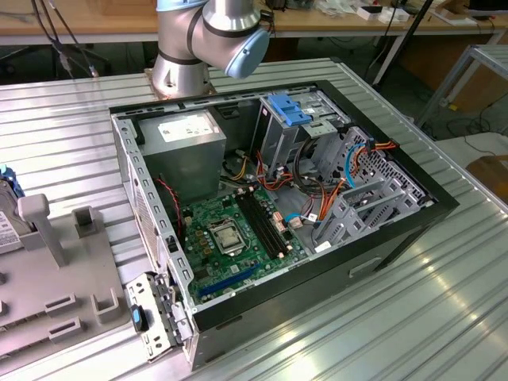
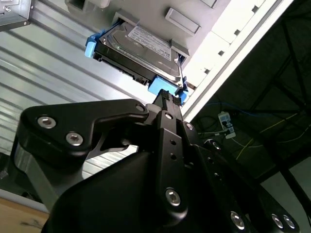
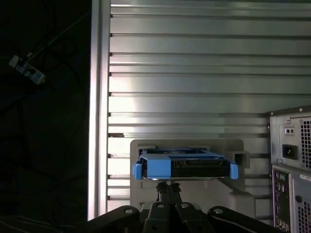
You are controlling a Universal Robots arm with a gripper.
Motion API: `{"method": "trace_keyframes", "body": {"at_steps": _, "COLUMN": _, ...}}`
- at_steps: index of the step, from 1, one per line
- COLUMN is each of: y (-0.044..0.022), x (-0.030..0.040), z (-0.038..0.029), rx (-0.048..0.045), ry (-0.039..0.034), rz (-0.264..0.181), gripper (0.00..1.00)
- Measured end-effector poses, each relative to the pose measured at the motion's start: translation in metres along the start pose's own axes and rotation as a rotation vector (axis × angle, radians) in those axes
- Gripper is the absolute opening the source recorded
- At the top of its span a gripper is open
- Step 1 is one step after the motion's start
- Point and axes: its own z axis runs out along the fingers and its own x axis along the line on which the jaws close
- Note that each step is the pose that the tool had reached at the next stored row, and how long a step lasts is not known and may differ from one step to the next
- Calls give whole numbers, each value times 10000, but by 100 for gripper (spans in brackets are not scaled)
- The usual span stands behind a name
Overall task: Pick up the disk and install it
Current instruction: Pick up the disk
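The disk [image 3: 187, 167] is a flat drive with bright blue rails and stands on edge in a grey holder [image 3: 187, 145] on the ribbed metal table. In the second wrist view its labelled silver face [image 2: 138, 46] shows, with blue ends at both sides. My gripper [image 3: 168, 185] sits just short of the disk's near blue rail, with its fingers pressed together and nothing seen between them. In the second wrist view the gripper [image 2: 167, 97] reaches the blue rail end. I cannot tell whether it touches.
The open computer case [image 1: 278, 206] lies on the table, with a motherboard, a grey power supply [image 1: 186, 135] and a blue-latched drive cage [image 1: 290, 111] inside. Its rear panel [image 3: 291, 160] stands beside the holder. The grey fixture [image 1: 48, 238] is at the exterior view's left. The table edge [image 3: 97, 121] is near.
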Motion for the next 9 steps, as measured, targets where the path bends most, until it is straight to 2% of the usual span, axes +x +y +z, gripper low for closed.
{"method": "trace_keyframes", "body": {"at_steps": 9, "y": 0, "x": 8, "z": 0, "rx": -14, "ry": 24, "rz": -555, "gripper": 11}}
